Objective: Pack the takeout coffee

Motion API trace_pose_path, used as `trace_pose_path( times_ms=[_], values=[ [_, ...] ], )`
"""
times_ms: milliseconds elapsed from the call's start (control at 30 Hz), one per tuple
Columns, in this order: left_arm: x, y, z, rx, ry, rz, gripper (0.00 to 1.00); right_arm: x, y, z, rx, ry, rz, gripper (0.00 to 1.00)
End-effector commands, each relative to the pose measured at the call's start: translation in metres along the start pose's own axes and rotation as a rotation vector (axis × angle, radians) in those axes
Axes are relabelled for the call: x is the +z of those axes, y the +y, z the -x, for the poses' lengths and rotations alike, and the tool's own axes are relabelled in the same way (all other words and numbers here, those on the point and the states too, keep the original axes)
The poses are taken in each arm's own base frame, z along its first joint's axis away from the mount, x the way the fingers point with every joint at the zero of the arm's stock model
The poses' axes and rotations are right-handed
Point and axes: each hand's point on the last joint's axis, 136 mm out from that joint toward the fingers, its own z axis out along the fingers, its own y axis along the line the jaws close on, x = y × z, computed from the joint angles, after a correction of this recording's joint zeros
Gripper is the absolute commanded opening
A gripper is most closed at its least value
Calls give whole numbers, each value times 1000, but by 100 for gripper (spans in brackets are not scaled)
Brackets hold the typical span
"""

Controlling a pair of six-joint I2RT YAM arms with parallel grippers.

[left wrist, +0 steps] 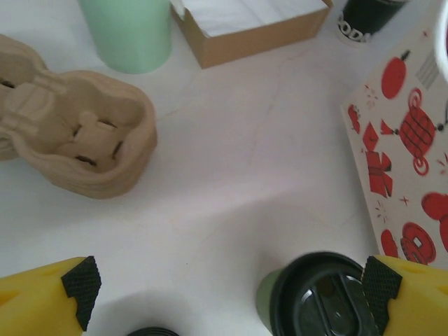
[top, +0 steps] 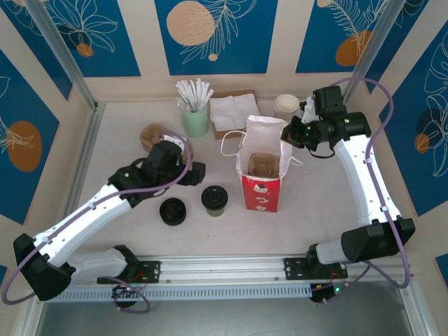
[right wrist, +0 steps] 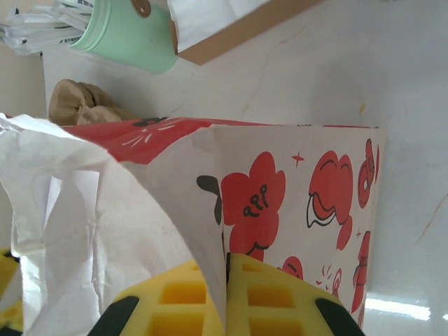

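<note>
My left pincer (left wrist: 229, 288) is spread wide and grips nothing. It sits high over the tabletop (top: 318, 203), with the coffee cup (left wrist: 318, 297) down beyond one of its fingers (left wrist: 392, 297). The cup stands upright with its lid on, between the black disc (top: 173, 211) and the paper bag (top: 261, 183). My right pincer (right wrist: 227, 297) is clenched on the bag's white upper edge.

White arm links (top: 364, 175), black joints (top: 365, 242), purple cables (top: 369, 79), yellow gripper fingers (left wrist: 38, 299) with black pads (left wrist: 81, 281)
</note>
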Motion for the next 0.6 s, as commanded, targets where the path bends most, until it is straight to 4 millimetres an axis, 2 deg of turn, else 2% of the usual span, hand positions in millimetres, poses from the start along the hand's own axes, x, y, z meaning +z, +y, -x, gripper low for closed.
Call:
trace_pose_path(
  times_ms=[0, 133, 300, 567],
  values=[
    [5, 3, -15, 6, 15, 66, 96, 3, 0, -13, 158, 102, 56, 1],
    [16, -21, -29, 40, 15, 7, 95, 7, -9, -14, 87, 61, 18, 2],
    [18, -44, -38, 52, 32, -75, 95, 10, -27, -10, 92, 17, 20, 2],
    [26, -69, -51, 98, 85, -140, 96, 22, -46, -31, 144, 44, 32, 1]
  ],
)
